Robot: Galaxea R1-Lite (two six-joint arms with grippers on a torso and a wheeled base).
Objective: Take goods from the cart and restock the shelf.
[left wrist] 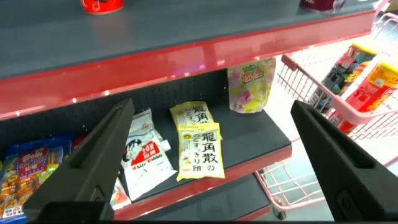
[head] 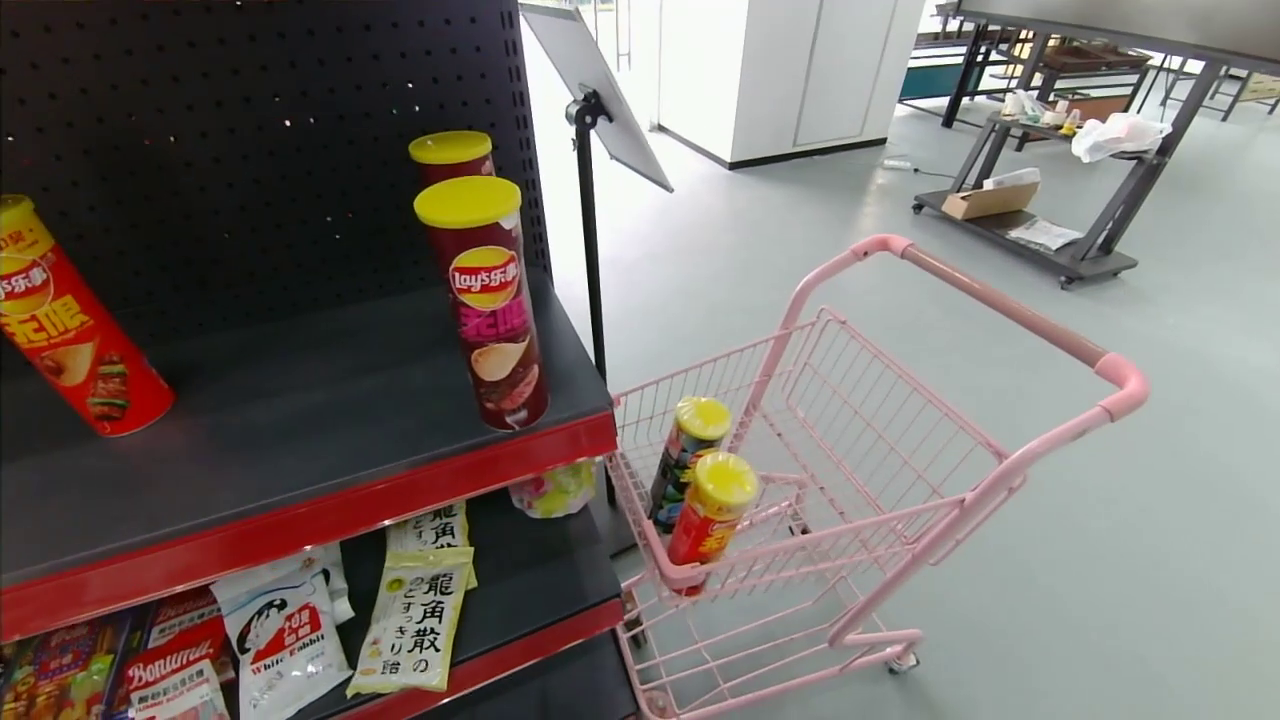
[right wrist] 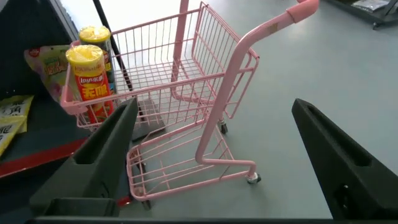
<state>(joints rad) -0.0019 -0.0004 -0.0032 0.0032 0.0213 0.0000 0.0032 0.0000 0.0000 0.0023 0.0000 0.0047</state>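
Reaching for the red cylindrical chip can with yellow lid (head: pixel 712 508), upright at the left end of the pink wire cart (head: pixel 1000 305), suits the right gripper (right wrist: pixel 214 104), whose fingers are spread and empty. Descend past the rim and grasp mid-body. The left gripper (left wrist: pixel 211 109) is likewise spread and empty.

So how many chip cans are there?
5. On the top shelf: a red can at the left, a maroon can near the front edge, another can right behind it. In the pink cart: a dark can and a red-and-yellow can. Others may be hidden.
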